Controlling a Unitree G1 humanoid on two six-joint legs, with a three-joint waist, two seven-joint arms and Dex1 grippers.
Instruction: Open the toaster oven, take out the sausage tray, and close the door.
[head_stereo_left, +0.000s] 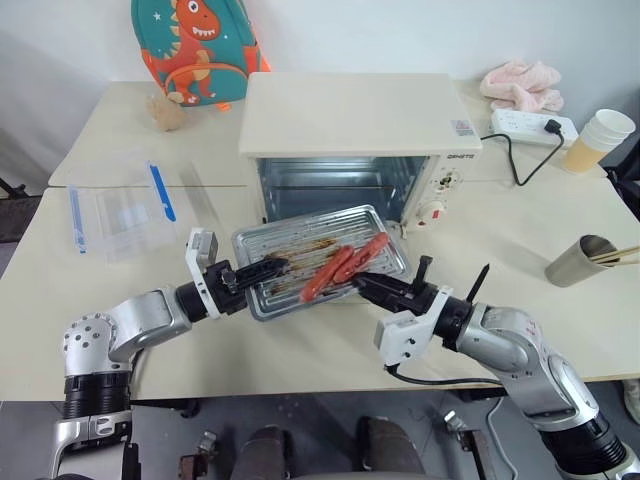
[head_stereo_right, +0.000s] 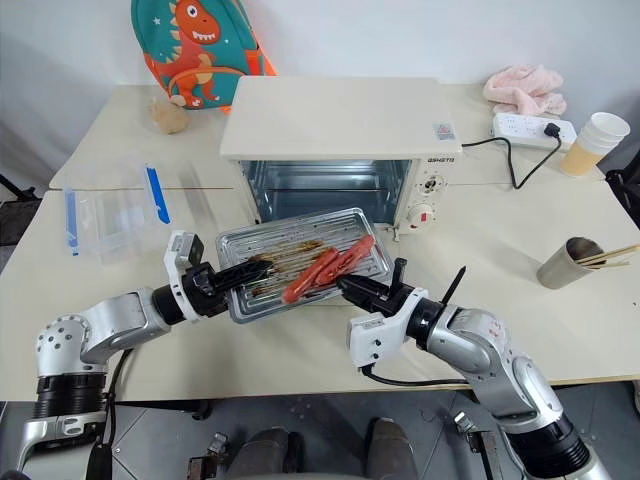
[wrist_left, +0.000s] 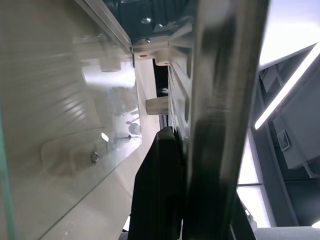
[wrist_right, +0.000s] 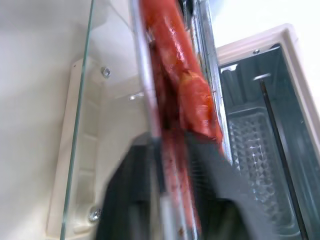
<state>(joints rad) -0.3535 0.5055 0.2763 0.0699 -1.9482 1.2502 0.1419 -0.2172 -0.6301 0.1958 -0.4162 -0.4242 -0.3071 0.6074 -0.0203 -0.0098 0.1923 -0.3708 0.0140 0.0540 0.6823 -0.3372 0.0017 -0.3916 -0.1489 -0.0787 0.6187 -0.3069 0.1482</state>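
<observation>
The cream toaster oven (head_stereo_left: 350, 115) stands open at the back of the table, its cavity bare. Its glass door (wrist_right: 50, 125) lies folded down under the sausage tray (head_stereo_left: 290, 250). This silvery, grease-stained tray hovers in front of the opening with two red sausages (head_stereo_left: 345, 265) on its right half. My left gripper (head_stereo_left: 262, 270) is shut on the tray's left rim (wrist_left: 220, 125), one black finger (wrist_left: 157, 185) pressed against it. My right gripper (head_stereo_left: 368, 283) is at the tray's front right edge, open, with the rim between its spread fingers (wrist_right: 215, 195).
A clear plastic box with blue clips (head_stereo_left: 120, 215) sits left of the oven. A dinosaur backpack (head_stereo_left: 195, 45) leans behind it. On the right are a power strip (head_stereo_left: 530, 125), paper cups (head_stereo_left: 600, 138), a pink cloth (head_stereo_left: 522, 85) and a metal cup with chopsticks (head_stereo_left: 580, 260).
</observation>
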